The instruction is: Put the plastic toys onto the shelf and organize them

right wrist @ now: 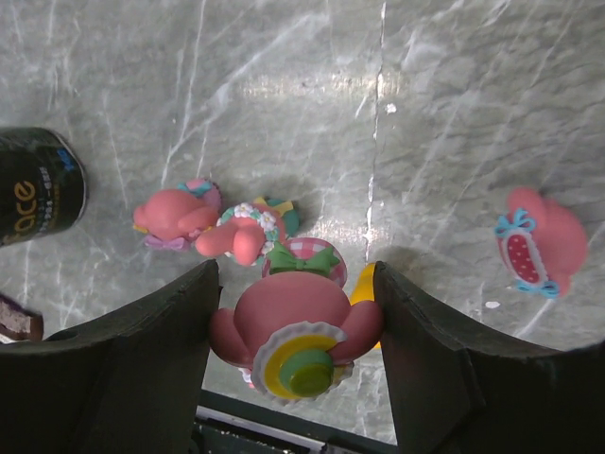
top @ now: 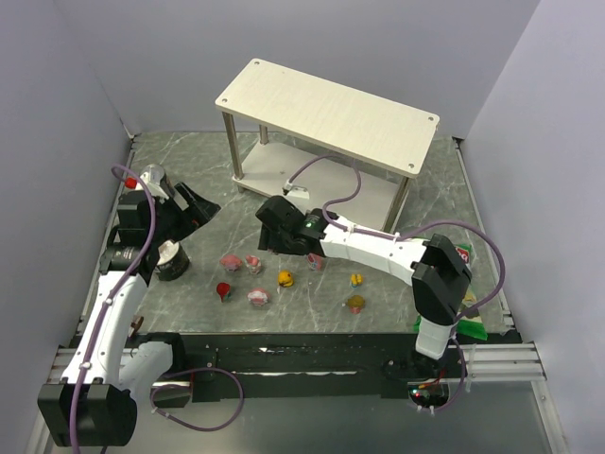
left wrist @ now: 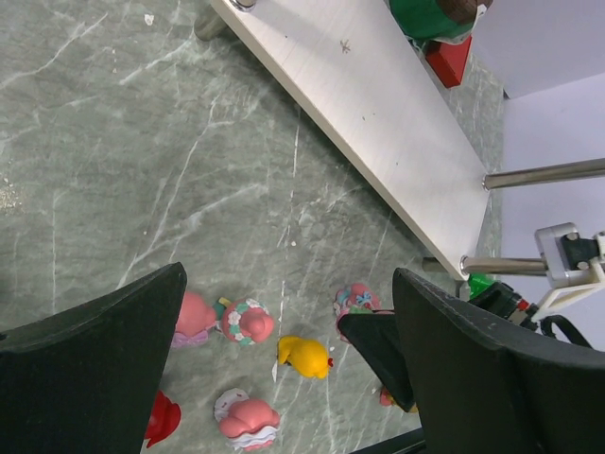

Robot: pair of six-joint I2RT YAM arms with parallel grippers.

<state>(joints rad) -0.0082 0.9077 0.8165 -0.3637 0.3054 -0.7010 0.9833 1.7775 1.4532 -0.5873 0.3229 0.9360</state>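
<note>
Your right gripper (right wrist: 295,284) pinches 1 pink figurine (right wrist: 288,331); lift it straight, place it upright on the shelf (top: 331,113). The left gripper (left wrist: 288,274) is spread.

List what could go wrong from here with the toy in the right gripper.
1. The right gripper pinches the pink toy only by its rounded sides, so it may twist or slip out on the way to the shelf.
2. The flower-wreathed toy and others lie right beneath; a drop could scatter them.
3. The lower board sits under the top one; the wrist may strike that edge going in.
</note>
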